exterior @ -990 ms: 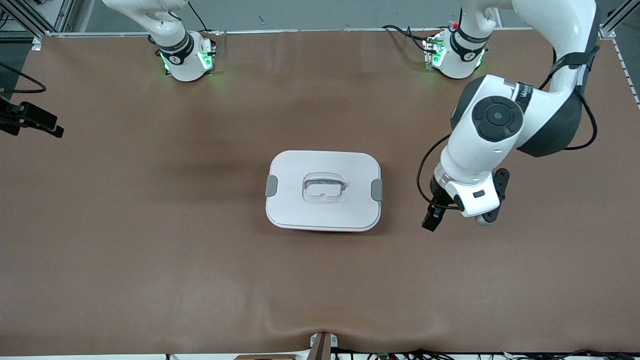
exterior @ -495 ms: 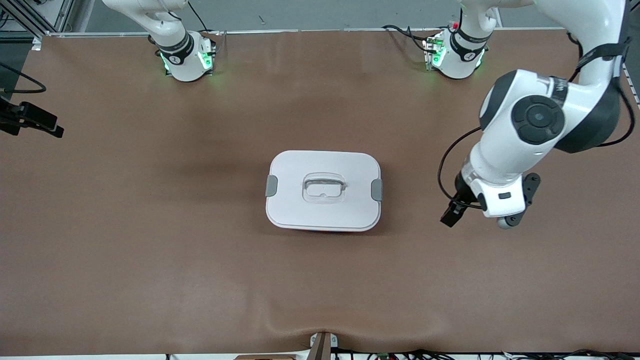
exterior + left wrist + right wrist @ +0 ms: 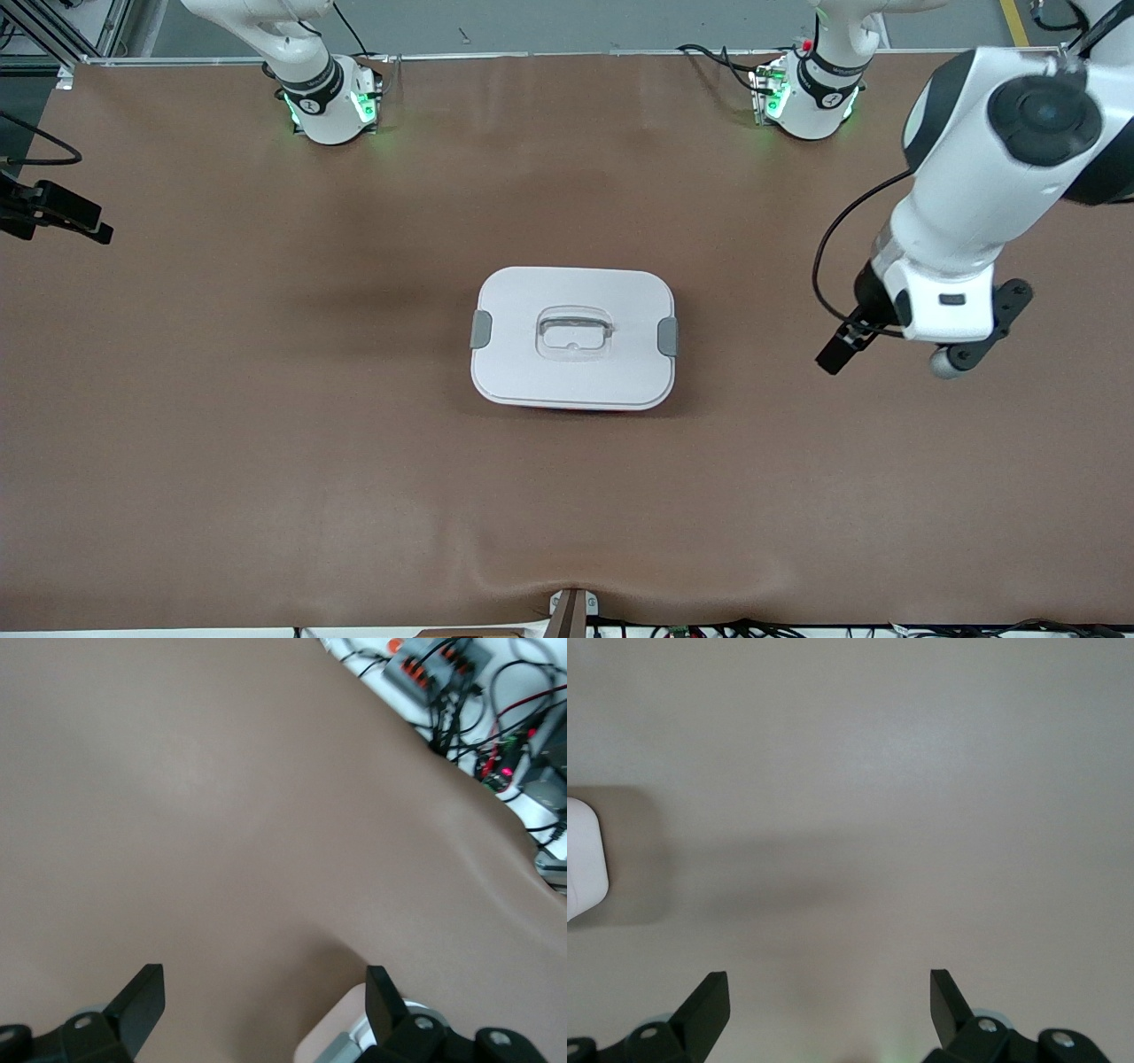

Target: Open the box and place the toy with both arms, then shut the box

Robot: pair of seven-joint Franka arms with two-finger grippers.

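- The box (image 3: 574, 338) sits mid-table with its lid on, clips (image 3: 668, 336) apparently latched; the toy isn't visible.
- The left hand (image 3: 877, 341), spread and empty, hangs over bare table toward the left arm's end; reaching from here could shove the box.
- The right hand (image 3: 828, 1014), spread, waits out of the front view.

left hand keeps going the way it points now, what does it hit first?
Most likely the bare brown table. The left hand is open and empty, and the box sits off to the side of its line, though depth is unclear.

Likely a lab: table-mounted arms (image 3: 966, 204), loose wiring (image 3: 461, 691).
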